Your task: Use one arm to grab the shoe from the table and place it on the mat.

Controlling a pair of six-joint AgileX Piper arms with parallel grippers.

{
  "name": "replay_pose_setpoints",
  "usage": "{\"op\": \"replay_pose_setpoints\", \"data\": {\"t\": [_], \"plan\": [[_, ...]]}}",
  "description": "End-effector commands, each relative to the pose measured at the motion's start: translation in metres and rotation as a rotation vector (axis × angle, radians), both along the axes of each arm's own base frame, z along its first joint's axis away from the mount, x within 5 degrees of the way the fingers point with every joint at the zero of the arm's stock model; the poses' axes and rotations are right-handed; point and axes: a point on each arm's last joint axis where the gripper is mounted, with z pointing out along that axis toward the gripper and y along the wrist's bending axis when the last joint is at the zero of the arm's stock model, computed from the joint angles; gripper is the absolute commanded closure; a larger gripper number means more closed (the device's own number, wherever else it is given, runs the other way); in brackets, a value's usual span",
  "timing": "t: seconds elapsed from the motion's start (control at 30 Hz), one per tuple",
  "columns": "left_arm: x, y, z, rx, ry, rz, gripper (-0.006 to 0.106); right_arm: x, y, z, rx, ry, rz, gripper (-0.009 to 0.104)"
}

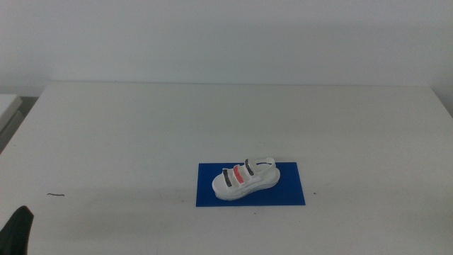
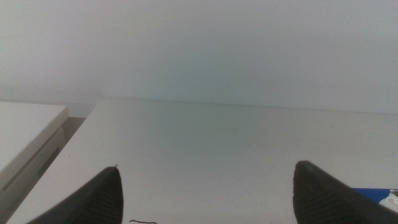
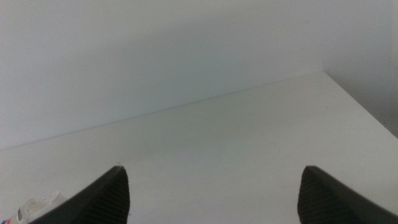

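Writing: no brand, label or lettering can be read on any item.
Left tool (image 2: pixel 205 196): its two dark jaws stand wide apart with only bare surface between them, holding nothing; in the middle view just a dark tip (image 1: pixel 18 228) shows at the near left corner, well apart from the shoe.
Right tool (image 3: pixel 214 196): out of the middle view; its jaws are likewise spread wide and grip nothing, pointing across bare surface towards a far corner.
Small mark (image 1: pixel 56 195): a thin dark squiggle lying on the surface near the left tool; it shows again between that tool's jaws (image 2: pixel 143 221).
Shoe (image 1: pixel 245 178): white, chunky-soled, lying on the mat, set at a slant to the mat's edges; two dark grey straps with a red one between them; nothing touches it. A white sliver of it shows beside one jaw in the right wrist view (image 3: pixel 37 206).
Mat (image 1: pixel 290 191): flat dark-blue rectangle, nearer the front of the surface, a little right of centre; a blue corner shows in the left wrist view (image 2: pixel 373 191).
Surface (image 1: pixel 233 120): plain white, stretching back to a pale wall.
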Motion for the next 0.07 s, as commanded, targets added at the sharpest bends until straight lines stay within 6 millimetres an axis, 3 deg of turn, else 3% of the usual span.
{"op": "replay_pose_setpoints", "data": {"t": [0.0,0.03], "plan": [[-0.0003,0.0000,0.0009,-0.019,-0.009,0.003,0.007,-0.0002,-0.0001,0.0003,-0.009,-0.012,0.000,0.016],[-0.0003,0.0000,0.0009,-0.019,-0.009,0.003,0.007,-0.0002,-0.0001,0.0003,-0.009,-0.012,0.000,0.016]]}}
